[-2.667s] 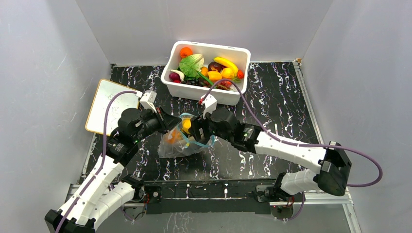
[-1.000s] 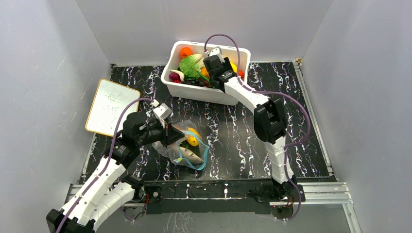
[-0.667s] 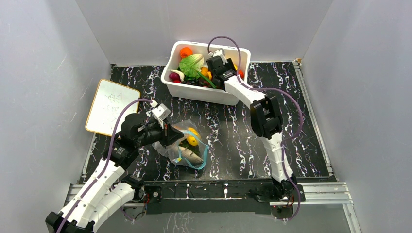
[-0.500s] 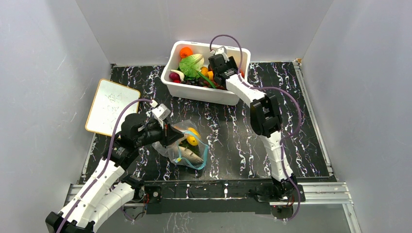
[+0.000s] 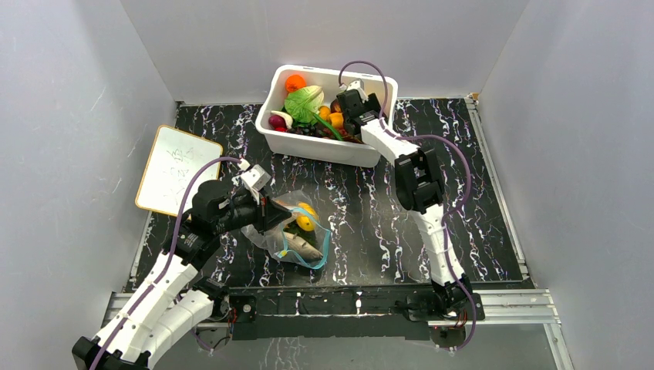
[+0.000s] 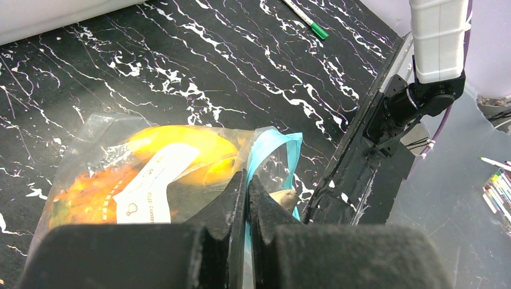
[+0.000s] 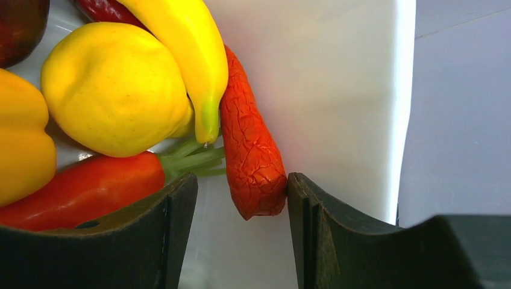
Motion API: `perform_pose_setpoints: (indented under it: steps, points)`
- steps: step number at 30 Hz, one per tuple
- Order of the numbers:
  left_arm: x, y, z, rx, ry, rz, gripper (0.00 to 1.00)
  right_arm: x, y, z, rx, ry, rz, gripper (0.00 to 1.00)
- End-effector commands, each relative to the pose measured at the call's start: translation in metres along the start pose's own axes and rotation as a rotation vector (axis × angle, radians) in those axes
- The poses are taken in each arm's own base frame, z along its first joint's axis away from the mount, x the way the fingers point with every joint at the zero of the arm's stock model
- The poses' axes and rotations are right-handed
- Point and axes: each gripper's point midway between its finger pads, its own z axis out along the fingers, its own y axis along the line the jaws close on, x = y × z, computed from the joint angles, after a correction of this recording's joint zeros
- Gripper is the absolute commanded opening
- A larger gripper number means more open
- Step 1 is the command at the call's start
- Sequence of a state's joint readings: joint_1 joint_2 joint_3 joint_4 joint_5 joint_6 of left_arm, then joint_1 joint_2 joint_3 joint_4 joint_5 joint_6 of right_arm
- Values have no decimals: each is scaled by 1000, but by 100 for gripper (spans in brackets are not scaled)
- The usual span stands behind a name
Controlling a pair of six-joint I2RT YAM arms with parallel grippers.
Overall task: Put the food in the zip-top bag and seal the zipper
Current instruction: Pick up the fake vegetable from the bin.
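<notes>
- The left gripper (image 6: 247, 188) is pressing its jaws together on the teal zipper of the one zip-top bag (image 5: 287, 240).
- The right gripper (image 7: 240, 188) is holding its jaws apart inside the one white tub (image 5: 333, 148). The tip of a wrinkled red piece (image 7: 252, 153) is lying between them, close against one finger.
- A few seconds ago that gripper was down at the bag's mouth. Now it is reaching into the tub, and over the last half-second it is edging toward the tub's right end.
- The bag is lying left of centre toward the counter's near edge, nearer it than before. It is holding one yellow fruit (image 6: 187, 147), one orange piece (image 6: 84, 194) and one pale grey piece (image 5: 302, 247).
- The tub is sitting mid-way along the far edge. By the jaws I am counting one banana (image 7: 187, 48), one lemon-shaped piece (image 7: 114, 90), one yellow pepper (image 7: 21, 144) and one red pepper (image 7: 78, 189). Further left are one cabbage (image 5: 302, 102) and one orange (image 5: 294, 82).
- One whiteboard (image 5: 176, 166) is lying at the left edge.
</notes>
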State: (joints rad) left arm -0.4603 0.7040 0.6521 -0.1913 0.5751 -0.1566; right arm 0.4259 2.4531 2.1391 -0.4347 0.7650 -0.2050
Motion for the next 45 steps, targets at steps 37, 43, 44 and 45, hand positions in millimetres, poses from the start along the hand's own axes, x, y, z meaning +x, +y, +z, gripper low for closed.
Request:
perform_pose_setpoints:
  steps: [37, 43, 44, 45]
  points:
    - [-5, 7, -3, -53, -32, 18, 0, -47, -54, -136, -218, -178, 182, 24]
    - [-13, 7, -3, -68, -64, -42, 0, -29, -70, -175, -301, -193, 225, 24]
    - [-15, 7, -2, -70, -70, -55, 0, -29, -77, -186, -321, -201, 243, 24]
    - [-17, 6, -2, -73, -75, -66, 0, -28, -80, -197, -345, -205, 261, 24]
